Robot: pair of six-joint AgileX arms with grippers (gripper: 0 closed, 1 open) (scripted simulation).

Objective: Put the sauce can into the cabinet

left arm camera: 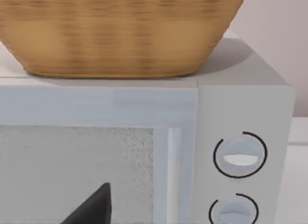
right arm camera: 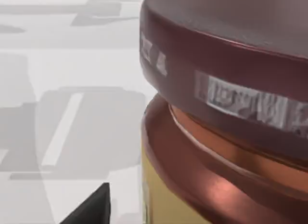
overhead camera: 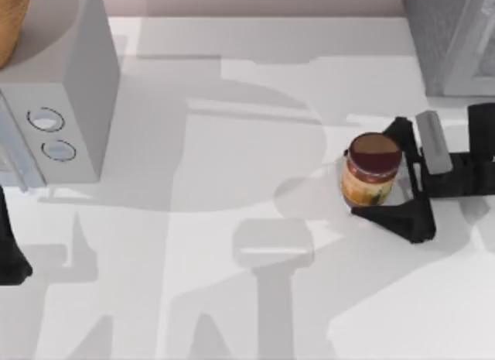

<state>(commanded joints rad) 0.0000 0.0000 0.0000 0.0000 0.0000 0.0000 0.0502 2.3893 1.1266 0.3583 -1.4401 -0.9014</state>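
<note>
Standing on the white table, the sauce can sits between the right gripper's spread fingers. The cabinet occupies the far right corner; the left arm waits at the left edge.

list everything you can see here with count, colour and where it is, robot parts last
squat cylindrical sauce can: 1, dark maroon round lid, orange-yellow label, upright on the table right of centre, between the right gripper's fingers
large speckled grey cabinet: 1, grey with a paler framed front, table's far right corner
white box with two round dials: 1, white-grey, far left of the table
woven wicker basket: 1, tan, resting on top of the white box
table: 1, white, under everything
right gripper: 1, black, fingers either side of the sauce can
left arm: 1, black, parked at the table's left edge, facing the white box
</note>
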